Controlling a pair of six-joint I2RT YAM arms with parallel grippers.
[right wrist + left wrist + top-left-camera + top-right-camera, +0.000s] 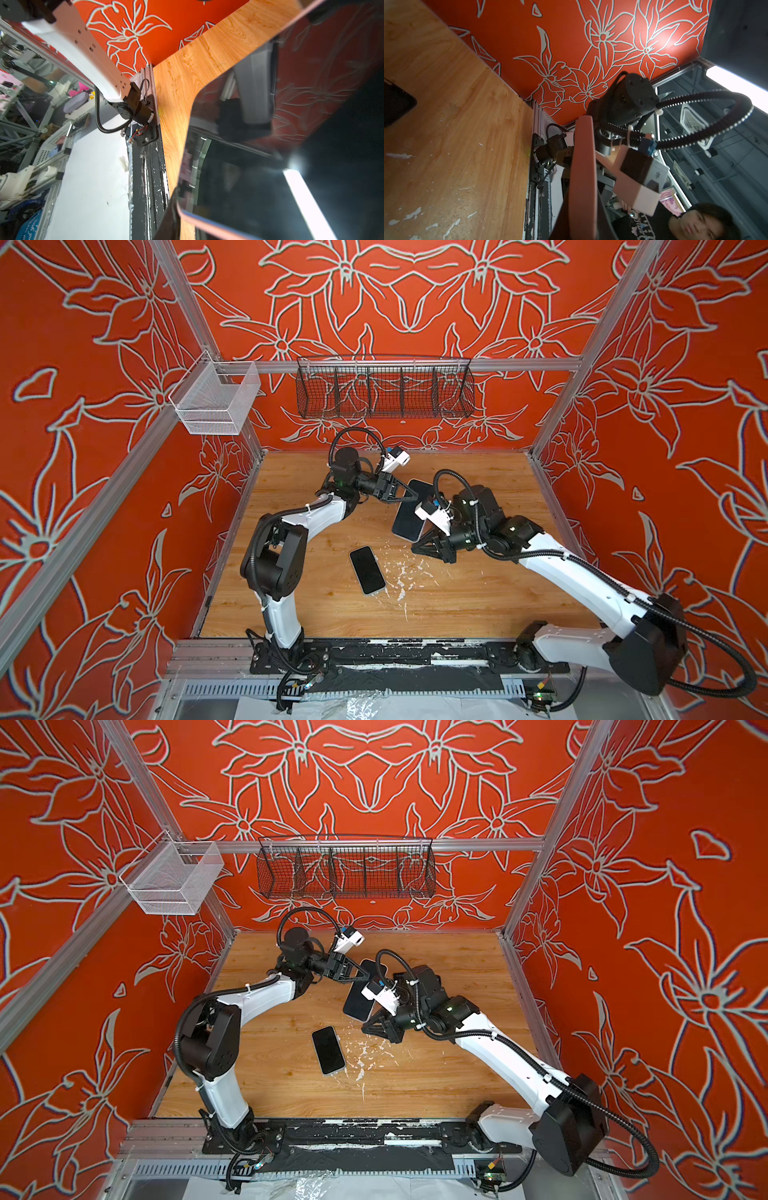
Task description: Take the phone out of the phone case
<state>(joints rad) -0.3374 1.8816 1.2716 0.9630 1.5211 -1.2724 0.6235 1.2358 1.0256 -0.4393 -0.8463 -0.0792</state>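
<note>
Left hand (414, 494) pinches the phone case (424, 488), right hand (417, 546) is empty beside the phone (407, 522), both raised

A phone (367, 570) lies on the table (457, 605), in front and left of a second phone (405, 522).

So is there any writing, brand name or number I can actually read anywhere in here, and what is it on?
No words or numbers can be read anywhere.
On the blue bag outside the cell: white script, too blurred to read.
On the camera housing: a small star-like mark, no words.
On the held phone and the phone on the table: dark screens, no text.
</note>
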